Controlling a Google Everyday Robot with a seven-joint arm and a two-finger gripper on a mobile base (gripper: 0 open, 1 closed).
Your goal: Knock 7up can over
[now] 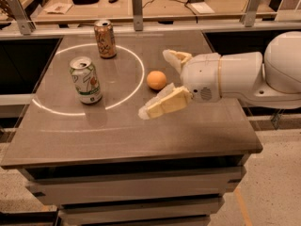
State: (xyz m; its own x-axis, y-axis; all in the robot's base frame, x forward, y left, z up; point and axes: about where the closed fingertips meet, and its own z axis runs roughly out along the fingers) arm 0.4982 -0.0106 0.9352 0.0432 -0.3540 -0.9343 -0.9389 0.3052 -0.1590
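Note:
The 7up can (85, 79), white and green with a red spot and a silver top, stands upright on the left part of the dark table (131, 135), inside a white ring of light. My gripper (157, 81) reaches in from the right on a white arm, with its two cream fingers spread open, one above and one below an orange (156, 79). The gripper holds nothing and is well to the right of the 7up can.
A brown-gold can (105, 38) stands upright at the back of the table, on the ring's far edge. Behind the table runs a rail with posts and a bench with papers and cables. Below the table's front edge are drawers.

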